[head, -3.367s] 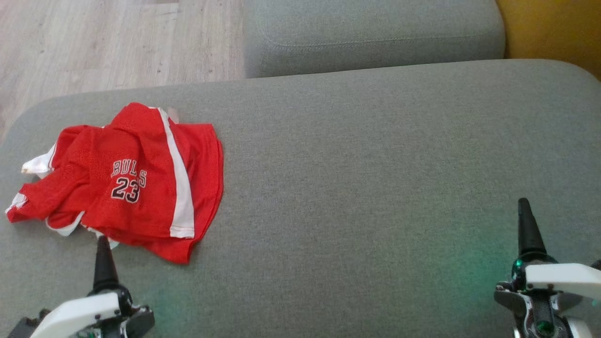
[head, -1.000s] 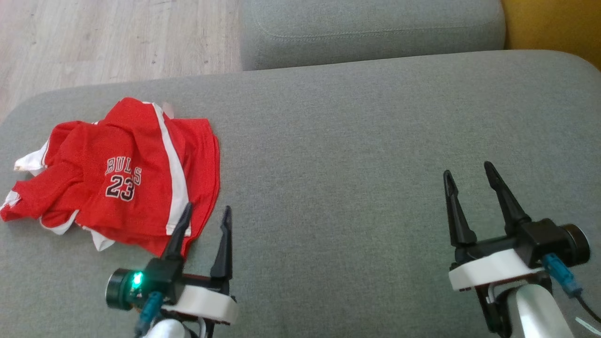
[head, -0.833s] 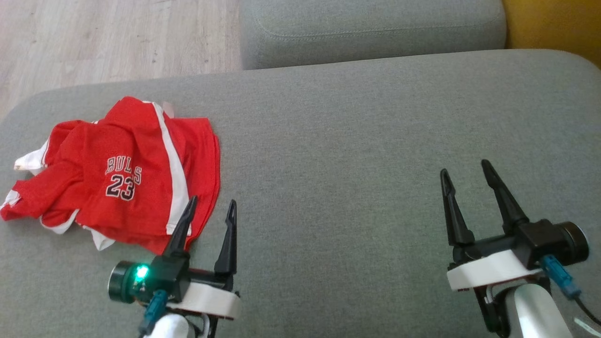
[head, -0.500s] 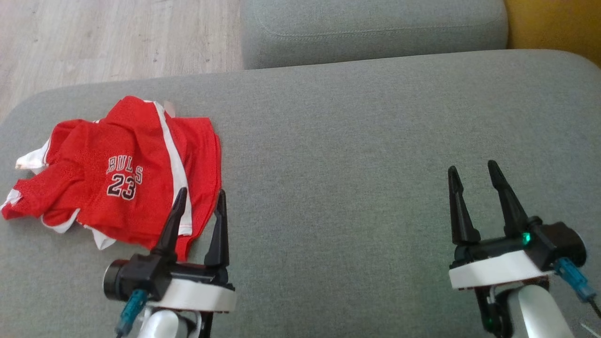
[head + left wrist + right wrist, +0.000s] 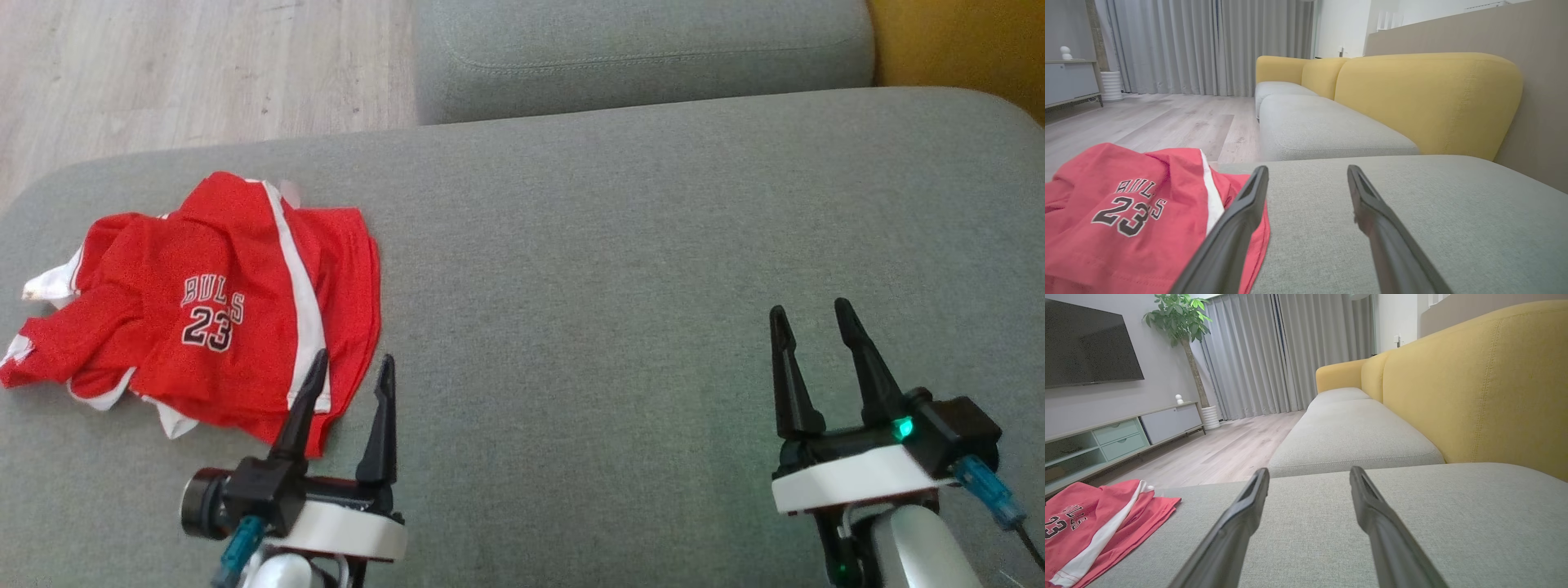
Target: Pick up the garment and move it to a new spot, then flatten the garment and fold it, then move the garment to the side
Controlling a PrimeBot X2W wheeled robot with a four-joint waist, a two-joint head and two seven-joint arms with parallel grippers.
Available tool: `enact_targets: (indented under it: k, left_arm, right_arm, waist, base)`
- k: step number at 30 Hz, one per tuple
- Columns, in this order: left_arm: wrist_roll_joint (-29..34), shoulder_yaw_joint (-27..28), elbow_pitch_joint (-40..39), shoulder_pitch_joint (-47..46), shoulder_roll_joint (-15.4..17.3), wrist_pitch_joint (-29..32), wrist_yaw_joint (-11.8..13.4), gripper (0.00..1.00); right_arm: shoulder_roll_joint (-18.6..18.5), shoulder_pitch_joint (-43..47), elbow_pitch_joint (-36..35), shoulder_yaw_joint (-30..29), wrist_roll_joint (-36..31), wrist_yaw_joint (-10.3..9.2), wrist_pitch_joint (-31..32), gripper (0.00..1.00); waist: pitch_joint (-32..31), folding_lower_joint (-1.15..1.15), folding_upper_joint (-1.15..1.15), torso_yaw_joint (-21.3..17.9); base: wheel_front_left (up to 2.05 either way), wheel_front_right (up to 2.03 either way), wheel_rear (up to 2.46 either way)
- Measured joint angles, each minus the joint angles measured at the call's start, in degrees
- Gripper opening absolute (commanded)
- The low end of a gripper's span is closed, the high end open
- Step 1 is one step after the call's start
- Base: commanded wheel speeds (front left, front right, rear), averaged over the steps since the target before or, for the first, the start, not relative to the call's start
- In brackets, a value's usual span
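Two grippers: left gripper (image 5: 353, 357) and right gripper (image 5: 808, 308) are shown, jaws spread, empty.
Jersey: red Bulls jersey (image 5: 204, 310) is seen crumpled at sofa cushion's (image 5: 612, 286) left end.
Pickup: its hem is best pinched through all layers.

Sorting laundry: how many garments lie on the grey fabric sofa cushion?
1. A crumpled red garment with white trim lies on the left part of the grey fabric sofa cushion, beside the open left gripper. Another piece could hide under its folds.
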Motion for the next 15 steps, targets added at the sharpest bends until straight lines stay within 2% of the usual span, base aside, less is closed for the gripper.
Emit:
enact_targets:
  k: [8,15]
  left_arm:
    - [0.0,0.6,0.0,0.0,0.0,0.0,-0.4,1.00]
    - [0.5,2.3,-0.1,0.1,-0.1,0.0,0.6,1.00]
  right_arm:
    - [0.0,0.0,0.2,0.5,-0.5,0.00,0.0,1.00]
    - [0.0,0.2,0.3,2.0,-0.3,0.00,0.0,1.00]
  waist:
    - [-0.2,0.01,0.00,2.0]
    - [-1.0,0.00,0.00,5.2]
  base:
    - [0.00,0.00,0.00]
    - [0.00,0.00,0.00]
